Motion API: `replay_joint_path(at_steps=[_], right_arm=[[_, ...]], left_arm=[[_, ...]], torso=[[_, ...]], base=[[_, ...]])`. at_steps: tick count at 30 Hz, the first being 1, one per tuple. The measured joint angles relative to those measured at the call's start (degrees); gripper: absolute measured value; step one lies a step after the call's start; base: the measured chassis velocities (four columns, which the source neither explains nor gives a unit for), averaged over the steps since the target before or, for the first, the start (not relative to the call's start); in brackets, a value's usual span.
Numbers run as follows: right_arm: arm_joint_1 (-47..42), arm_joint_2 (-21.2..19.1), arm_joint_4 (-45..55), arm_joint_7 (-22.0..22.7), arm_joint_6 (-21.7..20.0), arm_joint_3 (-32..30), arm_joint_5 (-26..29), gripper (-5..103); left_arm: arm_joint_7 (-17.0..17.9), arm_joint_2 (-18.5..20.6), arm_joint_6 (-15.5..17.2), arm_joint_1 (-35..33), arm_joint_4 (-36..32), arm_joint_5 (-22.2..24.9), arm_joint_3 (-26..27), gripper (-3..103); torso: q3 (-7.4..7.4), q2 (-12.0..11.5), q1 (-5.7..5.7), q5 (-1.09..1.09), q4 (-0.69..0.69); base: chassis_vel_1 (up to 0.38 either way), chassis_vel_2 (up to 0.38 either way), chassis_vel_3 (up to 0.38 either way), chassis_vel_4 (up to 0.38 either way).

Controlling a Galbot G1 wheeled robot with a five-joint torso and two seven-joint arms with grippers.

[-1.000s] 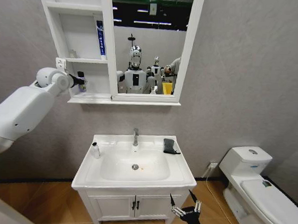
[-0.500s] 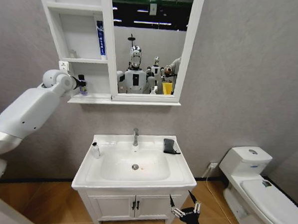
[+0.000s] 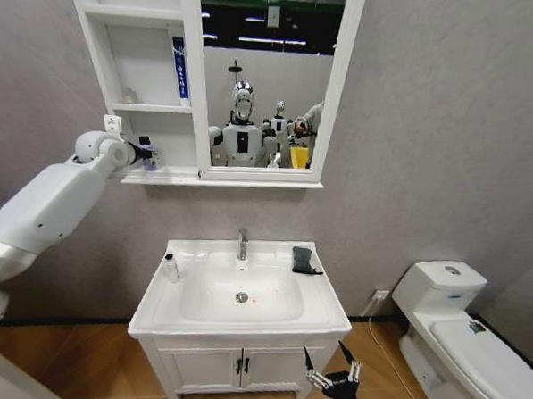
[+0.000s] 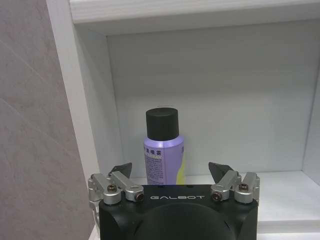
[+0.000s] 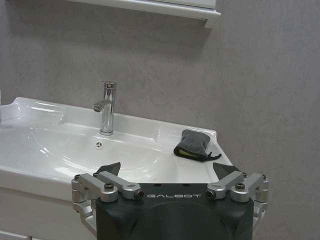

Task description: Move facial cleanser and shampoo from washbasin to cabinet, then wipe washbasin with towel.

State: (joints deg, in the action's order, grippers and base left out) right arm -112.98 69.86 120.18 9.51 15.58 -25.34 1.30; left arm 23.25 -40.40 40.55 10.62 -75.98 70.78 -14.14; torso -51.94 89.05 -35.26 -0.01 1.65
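A purple bottle (image 4: 163, 150) with a black cap stands upright on the lowest shelf of the white cabinet (image 3: 141, 32). My left gripper (image 4: 170, 167) is open at that shelf, one finger on each side of the bottle and clear of it. From the head, the left gripper (image 3: 142, 150) shows beside the purple bottle (image 3: 150, 158). A small white bottle (image 3: 170, 267) stands on the left rim of the washbasin (image 3: 323, 314). The dark grey towel (image 3: 304, 260) lies folded at the back right of the rim. My right gripper (image 3: 324, 350) hangs open, low in front of the washbasin.
A chrome tap (image 3: 243, 243) rises behind the bowl. A blue tube (image 3: 178, 68) stands on a higher cabinet shelf. The framed mirror (image 3: 264, 74) adjoins the shelves. A white toilet (image 3: 456, 326) stands to the right. Two cupboard doors (image 3: 240, 368) sit below the basin.
My left arm has swung slightly right and down toward the lowest shelf, and the purple bottle now sits a little lower there. The right arm has stayed put.
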Motion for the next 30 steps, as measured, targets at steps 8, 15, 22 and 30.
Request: replay_joint_path(at_steps=[8, 15, 22, 30], right_arm=[[0.1, 0.1, 0.0, 0.2, 0.0, 0.2, -0.2, 100], [0.0, 0.8, -0.1, 0.3, -0.1, 0.6, -1.1, 100], [0.6, 1.1, -0.8, 0.3, -0.1, 0.9, -1.2, 100], [0.8, 1.4, -2.3, 0.4, 0.0, 0.6, -1.0, 100]], left_arm=[[0.0, 12.2, 0.5, -14.5, -19.6, 3.2, 10.9, 100], [0.9, 21.1, -1.8, -31.9, -35.6, 5.1, 20.0, 100], [0.8, 17.3, -10.0, -45.1, -36.1, -2.7, 19.9, 100], [4.3, 8.8, -21.1, -60.8, -35.5, -16.9, 19.8, 100]], torso=[[0.00, 0.0, 0.00, -0.04, -0.03], [0.02, 0.0, 0.03, 0.03, 0.00], [0.00, 0.0, 0.00, -0.02, 0.01], [0.00, 0.0, 0.00, 0.00, -0.03]], base=[[0.000, 0.000, 0.000, 0.000], [0.000, 0.000, 0.000, 0.000], [0.000, 0.000, 0.000, 0.000], [0.000, 0.000, 0.000, 0.000]])
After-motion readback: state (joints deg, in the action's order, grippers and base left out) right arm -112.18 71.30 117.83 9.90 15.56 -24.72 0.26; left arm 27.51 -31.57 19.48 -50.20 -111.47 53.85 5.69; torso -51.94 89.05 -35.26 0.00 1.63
